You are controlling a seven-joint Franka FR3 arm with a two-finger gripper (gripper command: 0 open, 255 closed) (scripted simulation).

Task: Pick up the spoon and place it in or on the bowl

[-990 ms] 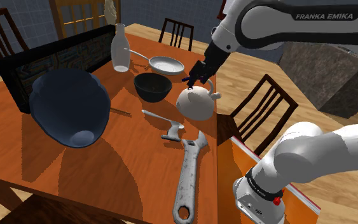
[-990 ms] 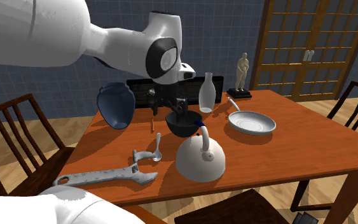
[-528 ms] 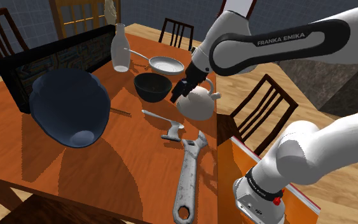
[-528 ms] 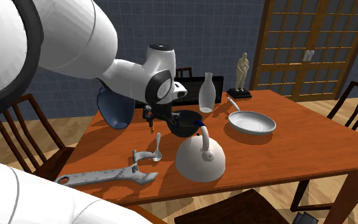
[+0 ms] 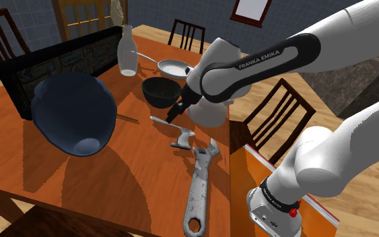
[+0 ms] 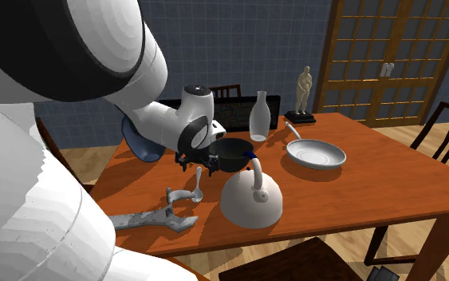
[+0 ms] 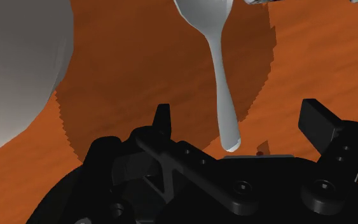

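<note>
A grey spoon (image 5: 162, 122) lies flat on the orange-brown table, between the wrench and a small dark bowl (image 5: 161, 91). My black gripper (image 5: 176, 114) hangs low over the spoon's handle, just in front of that bowl. In the wrist view the fingers (image 7: 317, 118) stand wide apart, and the handle end of the spoon (image 7: 224, 95) lies between them untouched. The second exterior view has the gripper (image 6: 198, 165) just above the spoon (image 6: 197, 186), beside the dark bowl (image 6: 232, 154). A large blue bowl (image 5: 73, 114) leans on its side further to the shoulder view's left.
A white kettle (image 6: 250, 199) stands close beside the gripper. A grey wrench (image 5: 198, 188) lies near the front edge. A bottle (image 5: 127, 50), a pan (image 5: 174, 68) and a black frame (image 5: 53, 64) stand at the back. Chairs surround the table.
The arm has swung down and toward the shoulder view's left, from above the kettle to low over the spoon's handle. The fingers stayed apart. Nothing on the table moved.
</note>
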